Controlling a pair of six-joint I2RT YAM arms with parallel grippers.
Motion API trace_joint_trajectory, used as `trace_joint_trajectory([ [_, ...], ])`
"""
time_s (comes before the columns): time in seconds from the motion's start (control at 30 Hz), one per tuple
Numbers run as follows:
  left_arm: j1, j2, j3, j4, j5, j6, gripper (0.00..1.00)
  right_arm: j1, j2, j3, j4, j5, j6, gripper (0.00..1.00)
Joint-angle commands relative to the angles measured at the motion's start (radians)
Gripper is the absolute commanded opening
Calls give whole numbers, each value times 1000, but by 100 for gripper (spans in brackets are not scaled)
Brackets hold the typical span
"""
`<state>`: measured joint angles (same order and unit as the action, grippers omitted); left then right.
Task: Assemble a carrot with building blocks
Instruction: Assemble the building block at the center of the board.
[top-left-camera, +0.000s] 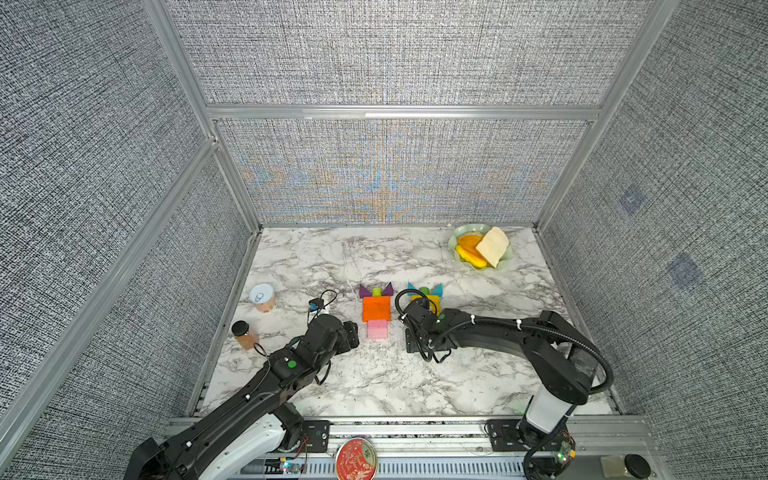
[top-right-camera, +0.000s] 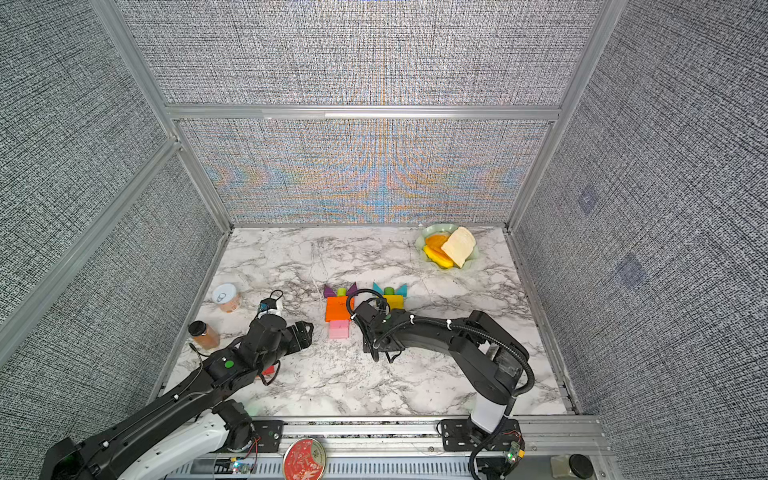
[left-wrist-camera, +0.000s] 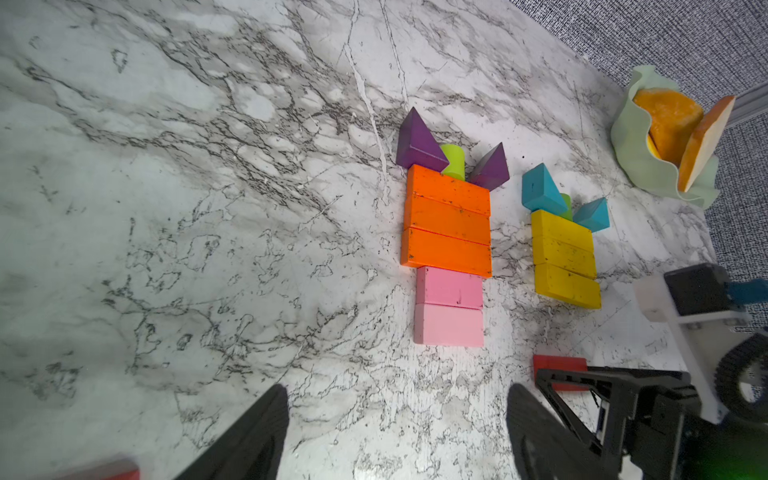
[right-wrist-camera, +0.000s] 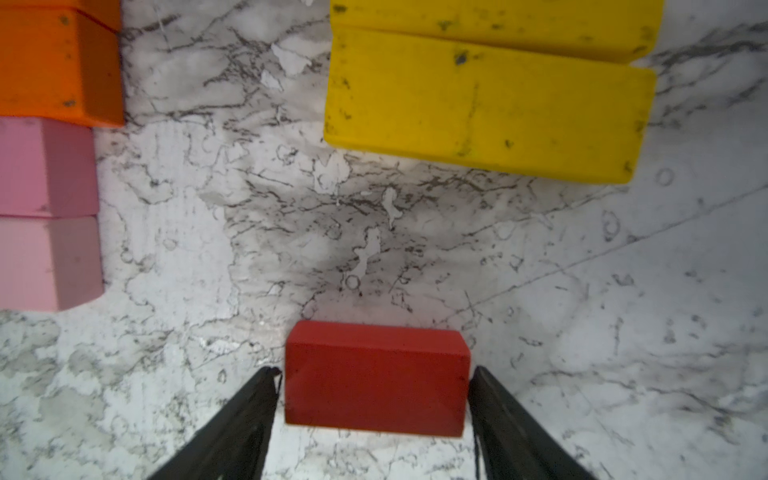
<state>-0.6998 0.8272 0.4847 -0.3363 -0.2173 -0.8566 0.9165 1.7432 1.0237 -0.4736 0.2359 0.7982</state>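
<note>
Three orange bars (top-left-camera: 376, 308) lie stacked flat, with two pink bars (top-left-camera: 377, 329) below them and purple triangles (left-wrist-camera: 419, 143) and a lime stub (left-wrist-camera: 453, 160) above. Beside them lie yellow bars (left-wrist-camera: 563, 257) topped by teal triangles (left-wrist-camera: 540, 189). In the right wrist view my right gripper (right-wrist-camera: 374, 372) is closing on a red bar (right-wrist-camera: 376, 399) lying on the table below the yellow bars, with a finger at each end. My left gripper (left-wrist-camera: 397, 399) is open and empty, just left of the pink bars. Another red bar (top-right-camera: 268, 370) peeks out under the left arm.
A pale green bowl (top-left-camera: 459, 259) with toy fruit slices and a bread slice stands at the back right. A tin can (top-left-camera: 262, 297) and a dark-lidded jar (top-left-camera: 244, 334) stand at the left edge. Grey walls enclose the table on three sides.
</note>
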Motion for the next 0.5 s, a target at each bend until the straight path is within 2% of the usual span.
trace_joint_trajectory([
  [0.0,0,10,12,38,-2,34,84,-2,6,7,-23,22,19,73],
  [0.17,0,29,30,45,1,54,84,-6,9,4,-26,25,19,62],
  [0.47,1,29,33,49,8,58,84,-35,-14,14,-40,50,-8,60],
])
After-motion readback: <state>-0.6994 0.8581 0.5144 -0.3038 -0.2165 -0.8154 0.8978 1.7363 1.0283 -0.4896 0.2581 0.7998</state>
